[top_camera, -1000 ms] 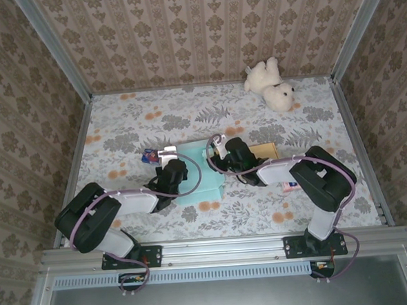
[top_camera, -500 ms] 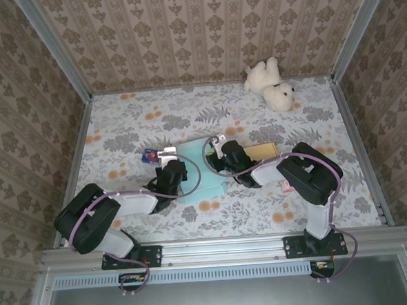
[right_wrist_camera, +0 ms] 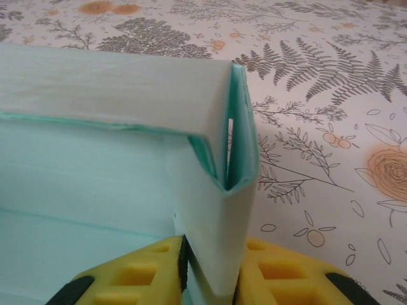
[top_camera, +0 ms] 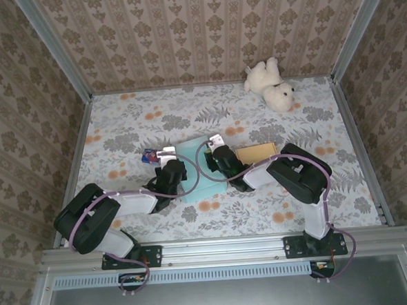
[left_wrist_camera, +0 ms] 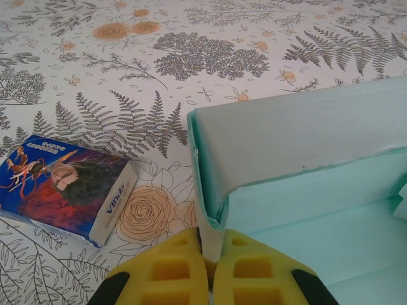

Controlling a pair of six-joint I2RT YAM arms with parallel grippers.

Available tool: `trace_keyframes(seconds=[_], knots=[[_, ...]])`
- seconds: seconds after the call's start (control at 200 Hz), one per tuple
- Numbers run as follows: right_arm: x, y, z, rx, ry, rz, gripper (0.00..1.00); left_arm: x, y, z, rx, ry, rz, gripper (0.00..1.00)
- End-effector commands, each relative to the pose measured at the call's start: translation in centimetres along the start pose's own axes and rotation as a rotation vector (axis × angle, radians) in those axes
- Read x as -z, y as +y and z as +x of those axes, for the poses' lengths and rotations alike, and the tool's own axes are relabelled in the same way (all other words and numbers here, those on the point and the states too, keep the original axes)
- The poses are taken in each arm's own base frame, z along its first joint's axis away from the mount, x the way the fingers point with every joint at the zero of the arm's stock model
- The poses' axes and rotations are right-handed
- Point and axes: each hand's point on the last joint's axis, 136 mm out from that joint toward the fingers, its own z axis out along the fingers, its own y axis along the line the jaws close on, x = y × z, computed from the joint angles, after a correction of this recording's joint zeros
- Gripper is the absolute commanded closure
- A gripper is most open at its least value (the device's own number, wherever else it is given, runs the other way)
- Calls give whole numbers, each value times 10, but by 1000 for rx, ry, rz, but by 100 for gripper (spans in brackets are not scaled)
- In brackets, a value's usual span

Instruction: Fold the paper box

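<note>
Paper box: the teal paper box [top_camera: 204,187] lies open near the middle of the table [top_camera: 153,121], between the two grippers. From above, both wrists and a purple cable cover a good part of it.
Left gripper: the left gripper [left_wrist_camera: 213,244] has its yellow pads [left_wrist_camera: 168,270] pressed together on the lower end of the box's 9 o'clock wall. Only the thin card edge separates them. The fingers are cut off by the bottom edge of the left wrist view.
Right gripper: the right gripper [right_wrist_camera: 210,257] is closing on the folded-over wall at the box's 3 o'clock side. A pad stands on each side, and the doubled card gapes open above them.
Box interior: the floor is partly seen in both wrist views, and the walls at the grippers are in the frame.
Small packet: a blue printed packet [left_wrist_camera: 63,190] lies flat at 9 o'clock of the box, close by and apart from it. Its side lettering reads "Vinda".
Brown card: a flat brown piece [top_camera: 257,152] lies at 3 o'clock of the box, its near edge hidden under the right arm.
Plush bear: a white plush bear [top_camera: 272,84] lies at 1 o'clock, well apart, by the back wall.
</note>
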Motion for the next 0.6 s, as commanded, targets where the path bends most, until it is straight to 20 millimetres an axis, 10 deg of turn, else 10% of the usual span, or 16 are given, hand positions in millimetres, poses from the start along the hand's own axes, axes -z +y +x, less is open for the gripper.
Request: trace_keyframes(seconds=[0.0, 0.595], knots=[[-5, -10, -5, -51, -23, 91, 76, 0, -5, 10, -1, 33, 38, 100], [33, -106, 12, -26, 72, 728, 74, 3, 27, 14, 107, 73, -159, 100]])
